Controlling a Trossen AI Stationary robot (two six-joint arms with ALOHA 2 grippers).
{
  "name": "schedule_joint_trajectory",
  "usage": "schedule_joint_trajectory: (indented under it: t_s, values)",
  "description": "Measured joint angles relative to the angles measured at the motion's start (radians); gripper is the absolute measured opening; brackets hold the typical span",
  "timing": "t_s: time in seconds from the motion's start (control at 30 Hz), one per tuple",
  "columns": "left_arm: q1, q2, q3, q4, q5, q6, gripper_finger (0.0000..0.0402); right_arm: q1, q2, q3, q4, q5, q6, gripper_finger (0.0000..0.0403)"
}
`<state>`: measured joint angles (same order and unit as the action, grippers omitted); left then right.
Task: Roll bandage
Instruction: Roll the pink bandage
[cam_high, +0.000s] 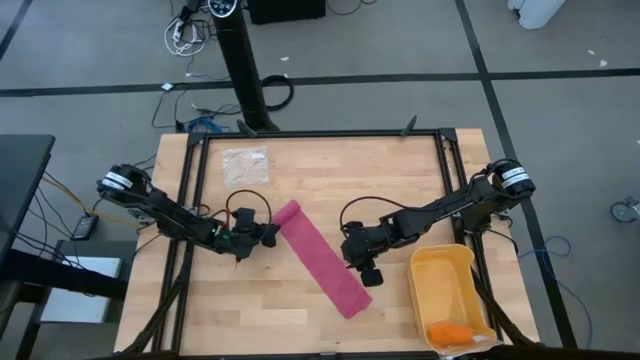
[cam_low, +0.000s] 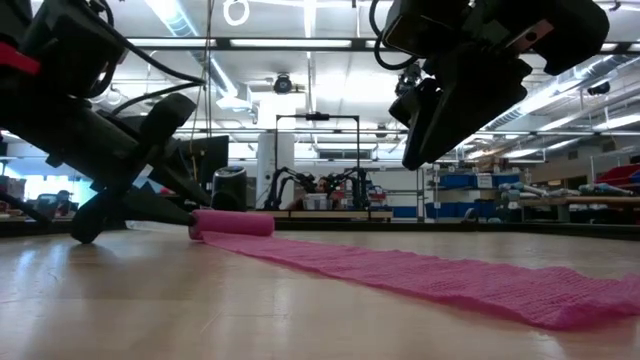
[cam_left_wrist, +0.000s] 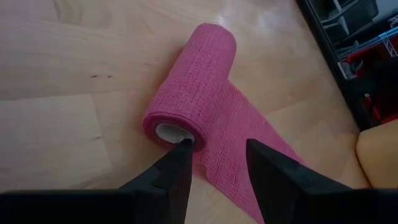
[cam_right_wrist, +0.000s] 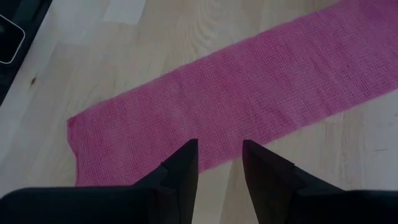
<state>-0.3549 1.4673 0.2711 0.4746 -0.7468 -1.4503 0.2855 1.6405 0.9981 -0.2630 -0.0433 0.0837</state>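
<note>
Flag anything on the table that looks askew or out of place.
Nothing is spilled or damaged. The bandage lies diagonally across the table, mostly unrolled, with only a small roll at the end by the left end effector. The right end effector hovers over the flat band.
</note>
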Motion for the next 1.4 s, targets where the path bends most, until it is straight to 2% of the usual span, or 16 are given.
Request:
schedule_joint_trajectory:
  t_s: [0.47, 0.73, 1.4]
  values:
    - [0.008, 0.003, 0.011, -0.028, -0.017, 0.033, 0.0159, 0.0, 0.0, 0.0, 0.0, 0.01, 0.0, 0.0126]
    - [0.035, 0.003, 0.01, 0.005, 0.022, 0.06, 0.0159, 0.0, 0.0, 0.0, 0.0, 0.01, 0.0, 0.0126]
    - [0.185, 0.056, 0.011, 0.085, 0.109, 0.165, 0.0158, -0.002, 0.0, 0.0, 0.042, 0.02, -0.009, 0.0125]
